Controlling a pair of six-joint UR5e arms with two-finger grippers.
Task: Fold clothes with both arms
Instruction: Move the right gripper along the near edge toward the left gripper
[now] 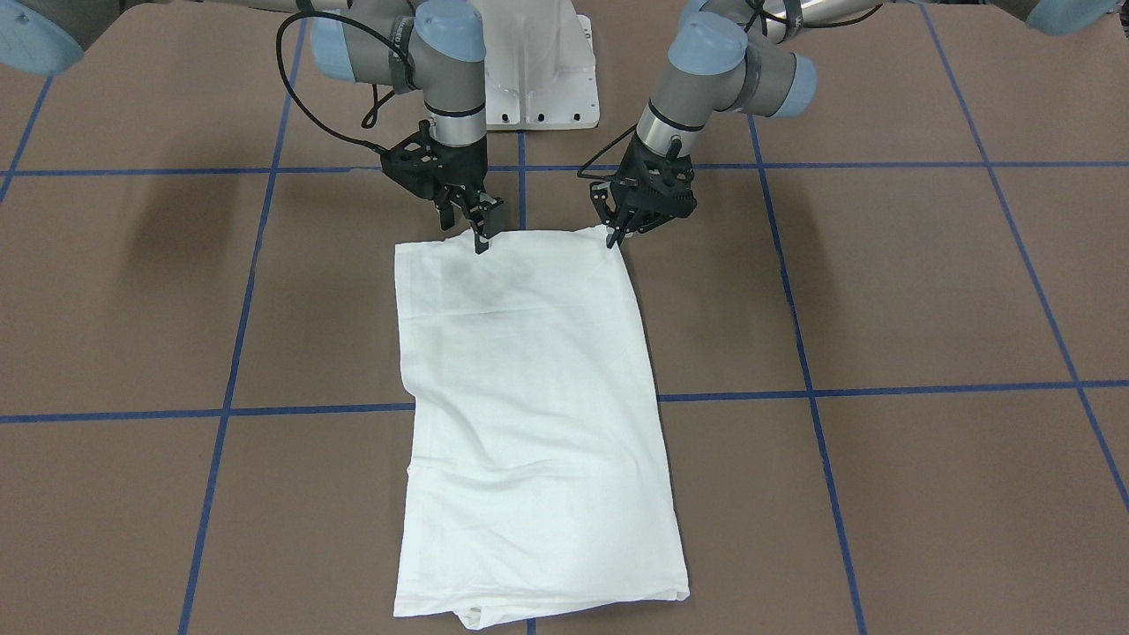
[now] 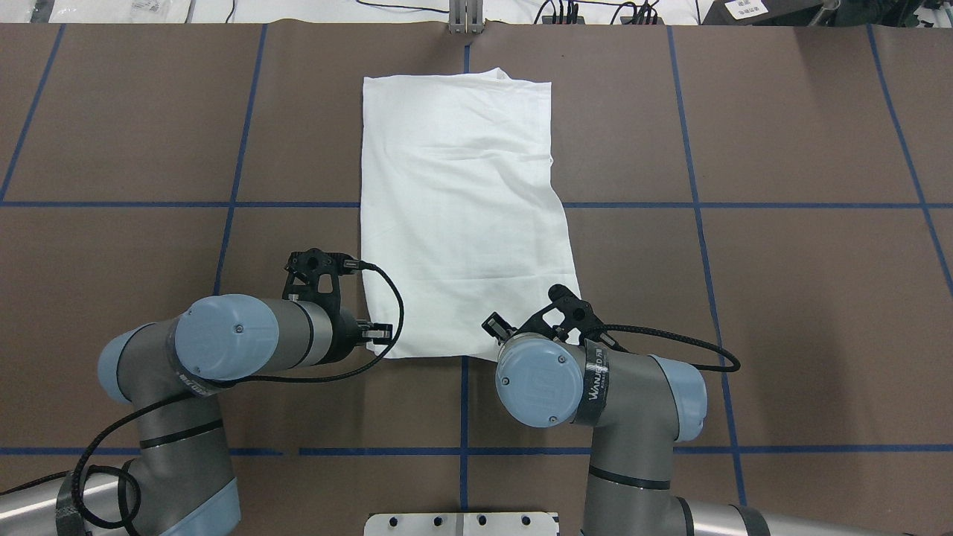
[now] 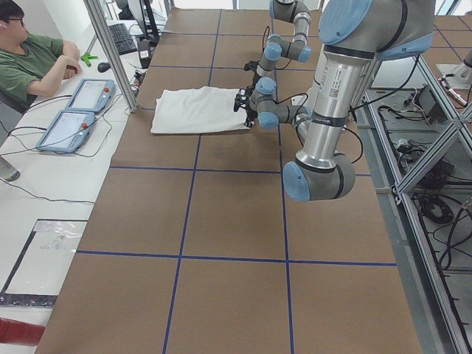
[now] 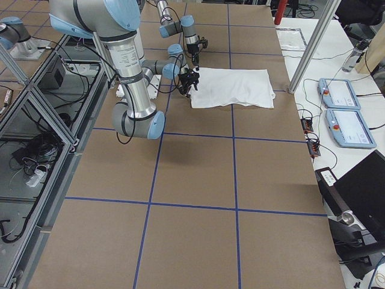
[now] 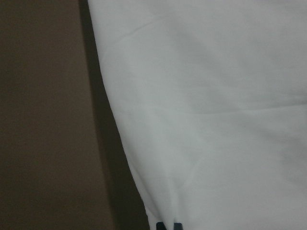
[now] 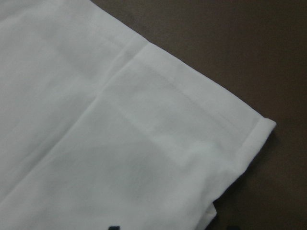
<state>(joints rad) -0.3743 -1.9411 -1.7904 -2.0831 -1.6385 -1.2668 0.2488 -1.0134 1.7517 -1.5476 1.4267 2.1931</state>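
Observation:
The white shirt (image 1: 529,397) (image 2: 461,186) lies folded into a long rectangle on the brown table, running away from the robot. No text or collar shows. My left gripper (image 1: 615,235) is at the shirt's near corner, shut on the cloth edge; its wrist view shows white cloth (image 5: 216,120) down to the fingertips. My right gripper (image 1: 472,227) stands on the same near edge, partway in from the other corner, with its fingers apart. Its wrist view shows a hemmed corner (image 6: 230,120). In the overhead view both grippers are partly in sight beside the wrists.
The white pedestal base (image 1: 538,79) stands behind the grippers at the robot's side. Blue tape lines (image 1: 794,392) grid the table. An operator (image 3: 29,59) sits past the far edge by two tablets (image 3: 74,110) and a metal post (image 3: 110,51).

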